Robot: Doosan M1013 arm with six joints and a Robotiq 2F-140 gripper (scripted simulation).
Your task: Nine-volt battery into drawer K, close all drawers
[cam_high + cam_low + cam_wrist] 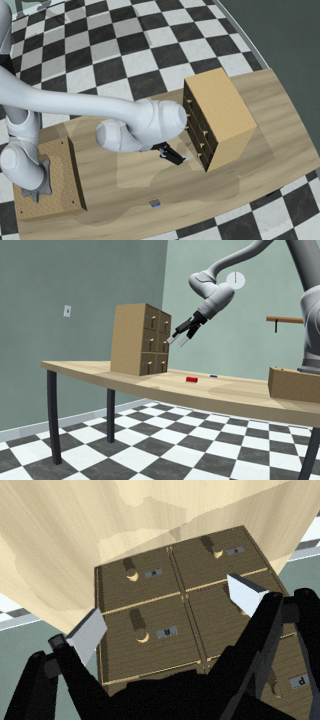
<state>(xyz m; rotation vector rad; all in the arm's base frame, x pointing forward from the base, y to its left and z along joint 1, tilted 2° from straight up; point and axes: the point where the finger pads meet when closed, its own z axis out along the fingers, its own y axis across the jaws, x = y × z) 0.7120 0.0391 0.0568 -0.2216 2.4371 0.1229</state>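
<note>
- Gripper [178, 340]: jaws wide, holding nothing, tilted toward chest [127, 339] front, prob. to straddle a knob [163, 342].
- All six drawers look shut; K label unreadable here.
- Battery: likely the small blue-edged block [155, 203], ~6 o'clock of gripper in top view, well apart.
- Red block [191, 379] lies nearer chest.

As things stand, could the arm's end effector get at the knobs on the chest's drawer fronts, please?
Probably yes. The open, empty end effector hangs in front of the chest, facing its drawer fronts. Nothing shows between the fingers and the knobs.
</note>
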